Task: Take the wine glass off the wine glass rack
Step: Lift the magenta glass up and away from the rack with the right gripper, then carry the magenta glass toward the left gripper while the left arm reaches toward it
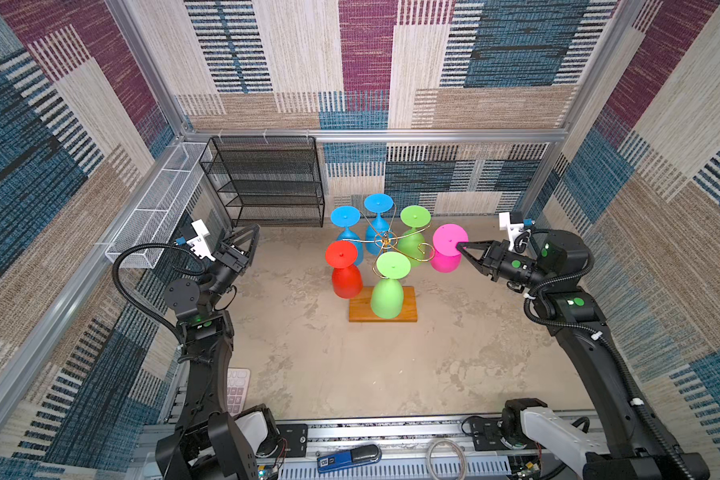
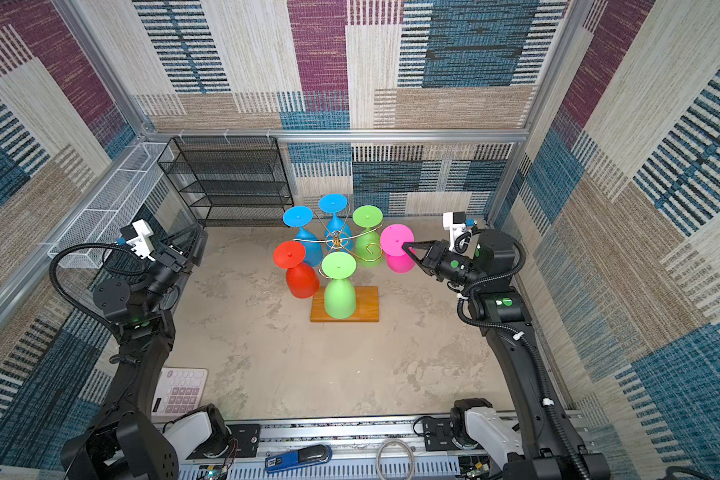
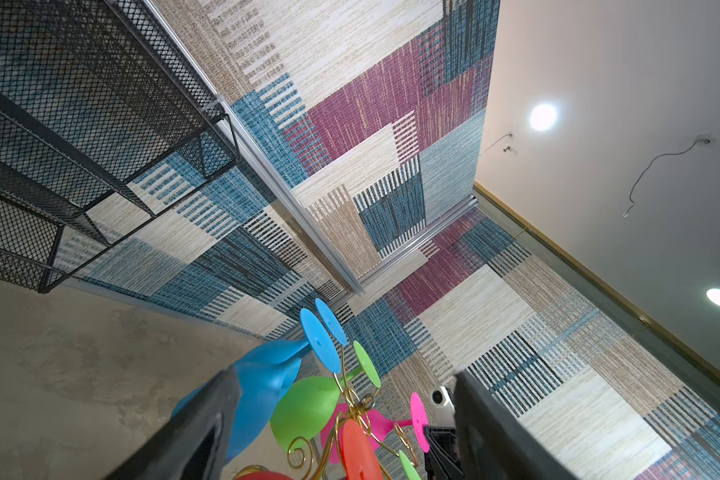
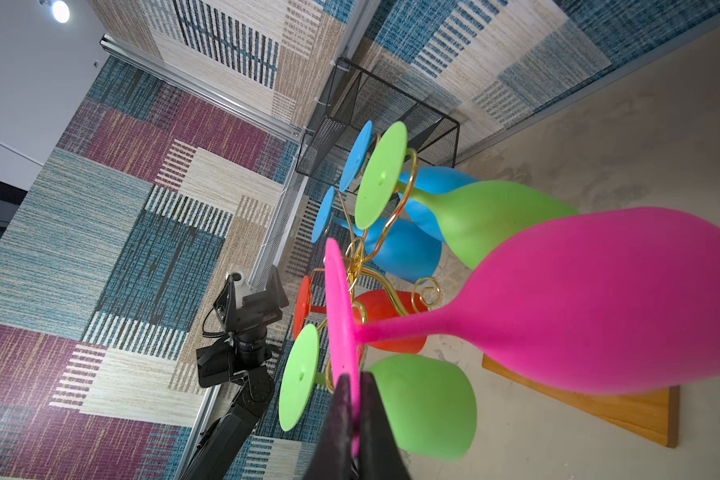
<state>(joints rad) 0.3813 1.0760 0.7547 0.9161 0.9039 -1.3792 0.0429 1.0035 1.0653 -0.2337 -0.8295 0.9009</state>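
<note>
The wine glass rack [image 1: 385, 240] is a gold wire stand with curled arms on an orange-brown wooden base [image 1: 408, 309], mid-table in both top views. Blue, green and red glasses hang upside down from it. A pink wine glass [image 1: 446, 266] hangs upside down just beyond the rack's right-hand curl. My right gripper [image 1: 460, 246] is shut on the rim of its flat foot, as the right wrist view shows with the pink wine glass [image 4: 599, 299] reaching away from the right gripper [image 4: 356, 399]. My left gripper [image 1: 255, 230] is open and holds nothing, raised left of the rack.
A black mesh shelf unit [image 1: 266, 178] stands against the back wall, left of the rack. A long white mesh basket [image 1: 158, 208] runs along the left wall. A pink calculator [image 2: 179, 390] lies near the left arm's base. Patterned walls enclose the table.
</note>
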